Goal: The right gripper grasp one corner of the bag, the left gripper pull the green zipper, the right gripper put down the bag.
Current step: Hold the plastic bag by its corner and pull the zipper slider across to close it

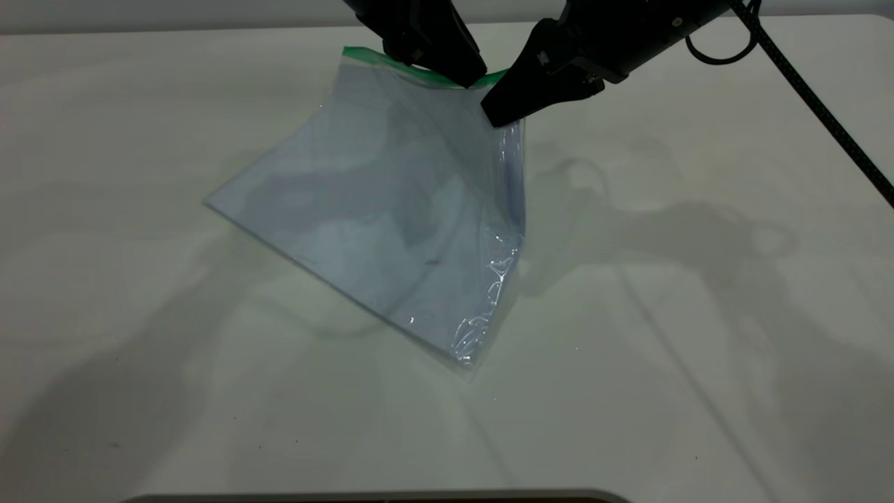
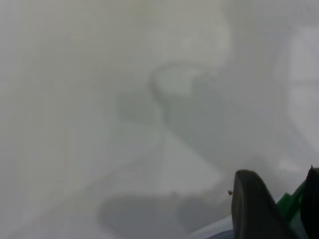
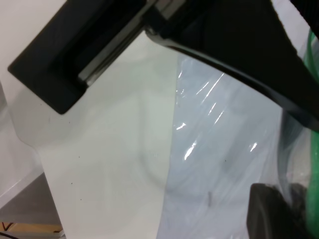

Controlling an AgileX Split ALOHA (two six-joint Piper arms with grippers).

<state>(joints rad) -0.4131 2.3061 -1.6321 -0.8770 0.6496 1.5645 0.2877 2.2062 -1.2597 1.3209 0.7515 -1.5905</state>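
Bag (image 1: 391,209) hangs tilted, top edge lifted, bottom corner on the white table (image 1: 698,349). R gripper (image 1: 501,112) clamped on bag's upper corner, crinkly shiny clear film below it. L gripper (image 1: 469,75) just beside, part open around green zipper (image 1: 370,57), a thin plastic strip; black cable (image 1: 810,91) trails behind.

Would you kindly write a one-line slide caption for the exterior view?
Right pincer lifts the bag by its corner while left pincer meets the green zipper.
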